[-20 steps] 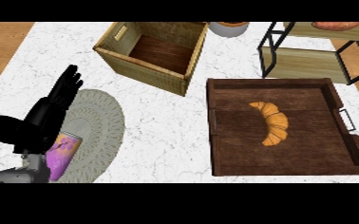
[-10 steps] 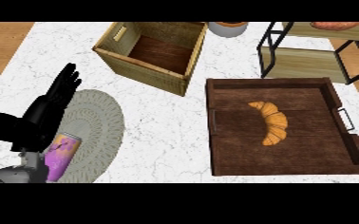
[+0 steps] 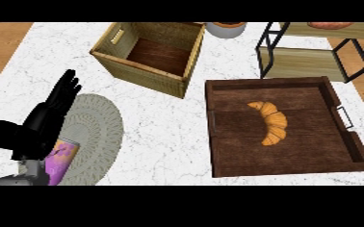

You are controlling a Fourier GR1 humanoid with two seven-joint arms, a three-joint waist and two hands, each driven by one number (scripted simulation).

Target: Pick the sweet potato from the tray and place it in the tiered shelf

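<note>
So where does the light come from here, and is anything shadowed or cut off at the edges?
Head view: the light is soft and even, with no glare on the marble counter; only the inside of the wooden crate looks dark. Same view: the tiered shelf and a grey bowl are cut by the top edge, the open left robot hand by the lower left.

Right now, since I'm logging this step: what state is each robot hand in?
Left robot hand: open, fingers straight, holding nothing.
Right robot hand: not in view.
</note>
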